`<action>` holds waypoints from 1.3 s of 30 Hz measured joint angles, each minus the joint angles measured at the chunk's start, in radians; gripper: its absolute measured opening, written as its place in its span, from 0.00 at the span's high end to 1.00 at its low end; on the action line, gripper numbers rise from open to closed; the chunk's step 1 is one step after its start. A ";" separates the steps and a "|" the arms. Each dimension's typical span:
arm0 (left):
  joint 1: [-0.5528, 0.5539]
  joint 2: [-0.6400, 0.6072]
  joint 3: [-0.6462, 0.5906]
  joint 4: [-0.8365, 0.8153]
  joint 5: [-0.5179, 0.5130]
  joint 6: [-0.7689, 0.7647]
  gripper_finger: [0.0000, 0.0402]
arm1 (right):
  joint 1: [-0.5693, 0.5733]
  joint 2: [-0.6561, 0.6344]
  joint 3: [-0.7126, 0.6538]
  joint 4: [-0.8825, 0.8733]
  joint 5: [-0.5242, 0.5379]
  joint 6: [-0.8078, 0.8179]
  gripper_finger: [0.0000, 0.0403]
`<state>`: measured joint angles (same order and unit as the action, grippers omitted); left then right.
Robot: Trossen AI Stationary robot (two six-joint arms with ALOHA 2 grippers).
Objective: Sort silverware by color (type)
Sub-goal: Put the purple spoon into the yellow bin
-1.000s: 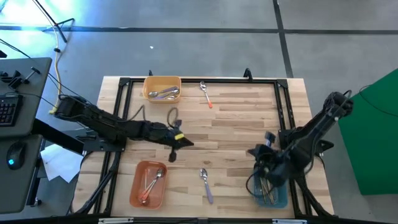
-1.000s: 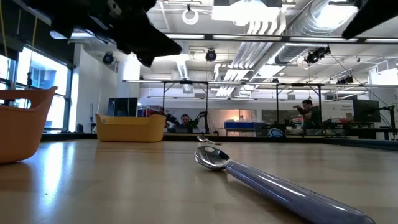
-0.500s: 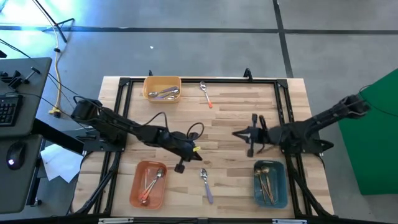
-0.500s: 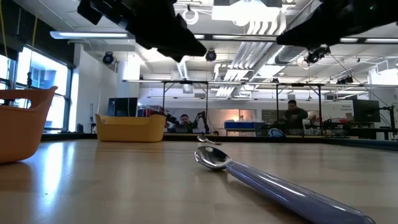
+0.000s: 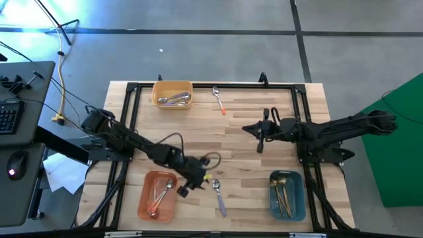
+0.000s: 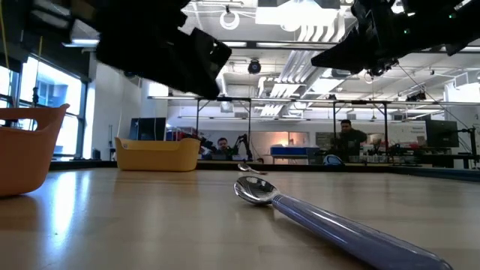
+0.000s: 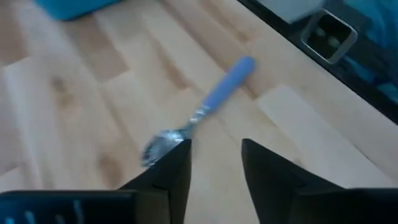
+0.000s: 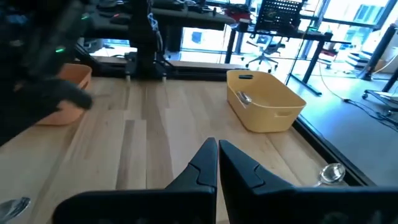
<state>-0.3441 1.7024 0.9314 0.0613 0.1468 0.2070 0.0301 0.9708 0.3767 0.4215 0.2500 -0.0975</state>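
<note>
While no writing is legible, the left gripper (image 7: 214, 165) hovers parted above the lavender-handled spoon (image 7: 202, 111); right gripper (image 8: 217, 163) closed, empty.

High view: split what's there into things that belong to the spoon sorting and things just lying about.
Belongs to the job:
- lavender-handled spoon loose on the table
- orange-handled spoon loose on the table
- spoons in the yellow bin, orange bin and blue bin
- left end effector, open over the lavender-handled spoon

Just lying about:
- keyboard
- mouse
- papers

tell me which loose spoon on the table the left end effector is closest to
The lavender-handled spoon near the front edge; the left end effector is right beside its bowl. The orange-handled spoon lies far off by the yellow bin.
</note>
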 joint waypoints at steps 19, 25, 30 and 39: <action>0.009 0.341 0.401 -0.231 0.003 0.265 0.62 | -0.044 0.011 0.000 0.004 -0.013 -0.016 1.00; 0.013 0.406 0.485 -0.347 0.009 0.320 0.63 | -0.044 0.011 0.000 -0.017 -0.011 -0.017 1.00; 0.010 0.449 0.497 -0.357 0.008 0.356 0.66 | -0.044 0.011 0.000 -0.016 -0.011 -0.016 1.00; 0.010 0.455 0.499 -0.360 0.020 0.386 0.79 | -0.044 0.011 0.000 -0.010 -0.011 -0.016 1.00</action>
<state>-0.3340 2.1578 1.4302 -0.2991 0.1667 0.5930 -0.0135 0.9817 0.3771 0.4118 0.2390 -0.1131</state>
